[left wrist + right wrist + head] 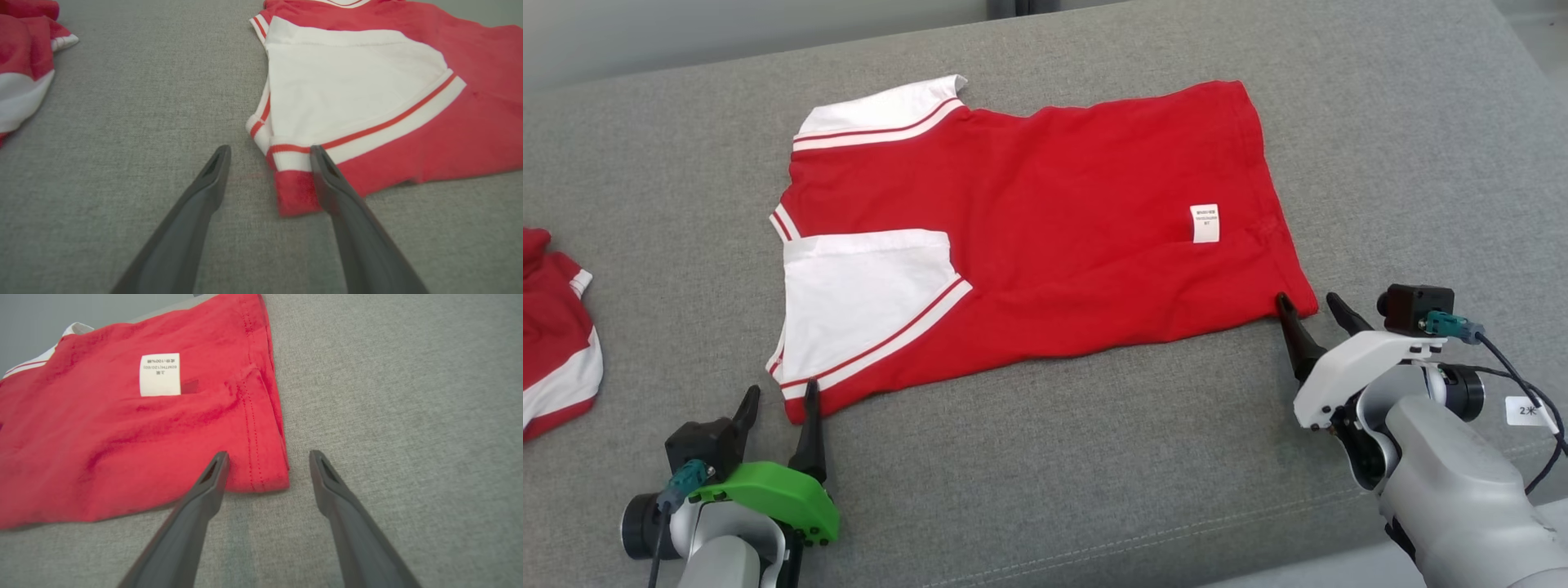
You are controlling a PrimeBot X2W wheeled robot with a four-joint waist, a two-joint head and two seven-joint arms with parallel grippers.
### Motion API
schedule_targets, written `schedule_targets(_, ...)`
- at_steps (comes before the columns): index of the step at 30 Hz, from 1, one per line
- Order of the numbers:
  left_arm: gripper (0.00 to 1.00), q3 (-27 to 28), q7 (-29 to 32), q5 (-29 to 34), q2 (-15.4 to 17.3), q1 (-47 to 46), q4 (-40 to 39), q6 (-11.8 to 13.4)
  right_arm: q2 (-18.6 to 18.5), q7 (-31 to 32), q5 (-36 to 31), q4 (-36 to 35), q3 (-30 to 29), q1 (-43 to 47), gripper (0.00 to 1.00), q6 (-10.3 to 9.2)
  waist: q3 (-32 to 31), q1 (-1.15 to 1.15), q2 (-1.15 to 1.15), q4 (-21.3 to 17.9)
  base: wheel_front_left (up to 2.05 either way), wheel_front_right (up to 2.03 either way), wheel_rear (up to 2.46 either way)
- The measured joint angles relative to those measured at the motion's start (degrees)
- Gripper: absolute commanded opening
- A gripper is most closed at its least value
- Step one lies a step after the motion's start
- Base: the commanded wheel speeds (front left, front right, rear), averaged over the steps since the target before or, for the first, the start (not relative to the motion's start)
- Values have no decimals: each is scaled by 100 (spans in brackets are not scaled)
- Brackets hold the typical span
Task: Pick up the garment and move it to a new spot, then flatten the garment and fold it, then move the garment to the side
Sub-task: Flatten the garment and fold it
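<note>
**Head view.** We see the red shirt [1045, 229] lying spread on the grey cushion [1094, 457], white sleeve [858, 302] toward our left and hem toward our right, a white label [1205, 223] near the hem. The left gripper [781, 390] stands open at the shirt's near left corner, and the right gripper [1308, 300] stands open at the near hem corner. A second garment [556, 343], red and white, lies well apart at far left.

**Left wrist view.** The left gripper [270, 149] has its jaws wide, with the shirt's [470, 130] near corner between them. We cannot tell whether the fingers touch the cloth. The second garment [20, 61] shows at upper left.

**Right wrist view.** The right gripper [269, 454] has its jaws wide, straddling the hem corner of the shirt [122, 449]. One fingertip overlaps the red edge. The other is over bare cushion [408, 396]. Nothing is gripped.
</note>
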Motion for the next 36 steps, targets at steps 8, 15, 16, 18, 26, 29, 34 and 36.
schedule_targets(8,31,-58,-9,-30,-40,-158,420,-1,136,-2,1,201,78,-94,0,0,54,0,0,21,0,0,0)
schedule_targets(15,0,-208,-14,-90,-69,-288,525,-24,164,0,73,294,153,-166,0,0,70,0,0,58,0,0,0)
schedule_targets(16,0,-215,-14,-109,-68,-287,530,-24,160,-4,90,304,159,-163,0,0,49,0,0,63,0,0,0)
schedule_targets(18,0,-233,-8,-137,-65,-272,524,-24,130,-7,147,308,162,-141,0,1,-8,0,0,76,0,0,0)
schedule_targets(26,0,-247,-5,-257,-67,238,292,-24,-47,-32,352,66,121,345,0,7,-365,0,0,104,0,0,0)
schedule_targets(29,0,-254,-4,-274,-91,504,148,-24,-113,-33,439,-91,89,617,0,7,-516,0,0,100,0,0,0)
schedule_targets(34,0,-241,-2,-332,-190,909,-89,-24,-266,-10,515,-312,43,999,0,8,-746,0,0,84,0,0,0)
schedule_targets(36,0,-263,-1,-337,-223,1056,-161,-24,-308,56,535,-366,10,1119,0,8,-827,0,0,75,0,0,0)
